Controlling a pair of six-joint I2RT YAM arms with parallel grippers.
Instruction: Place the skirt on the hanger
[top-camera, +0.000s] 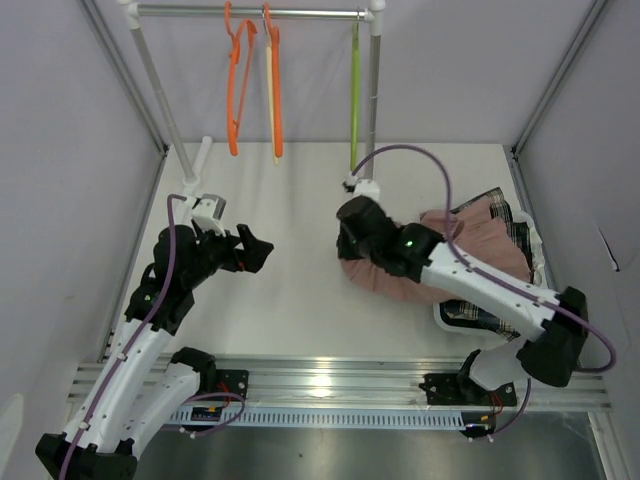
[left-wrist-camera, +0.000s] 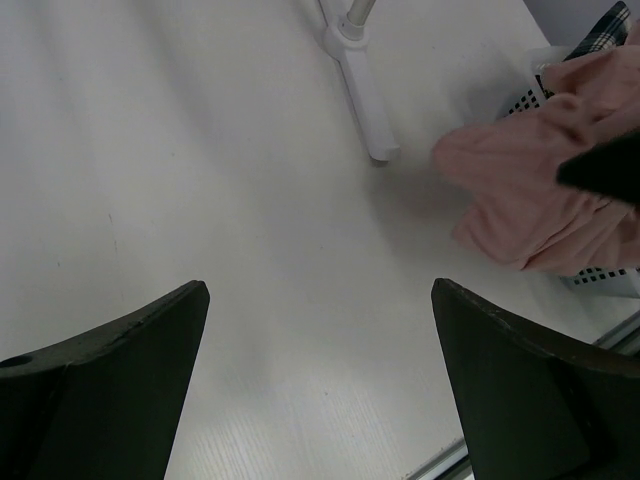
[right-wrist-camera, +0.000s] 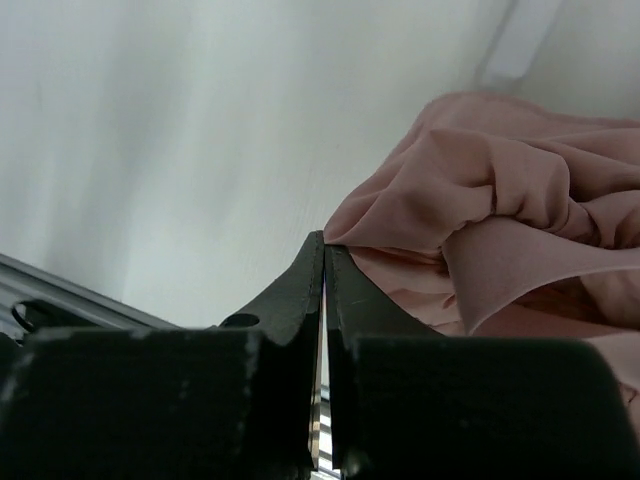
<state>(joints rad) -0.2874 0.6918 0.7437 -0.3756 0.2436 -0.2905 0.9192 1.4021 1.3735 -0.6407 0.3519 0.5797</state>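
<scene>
White table fills the overhead view, with grey walls on three sides and a rail along the far edge. On the rail hangs the hanger, pale cream, between orange hangers and well apart from both arms. The skirt, a pink garment, lies toward the right edge over a white basket. The right pincer sits at that garment's left end, and the left pincer hangs near the left edge.

From the left wrist, the left pincer is released, jaws wide over bare table. A corner of plaid cloth peeks out beyond the pink garment and the basket.

From the right wrist, the right pincer is clenched, seemingly nipping the edge of the pink garment. The skirt fills the right side here.

Judging by its folds, the skirt is light, limp and pleated. It will sag and bunch, so the waistband looks the best place to take hold.
</scene>
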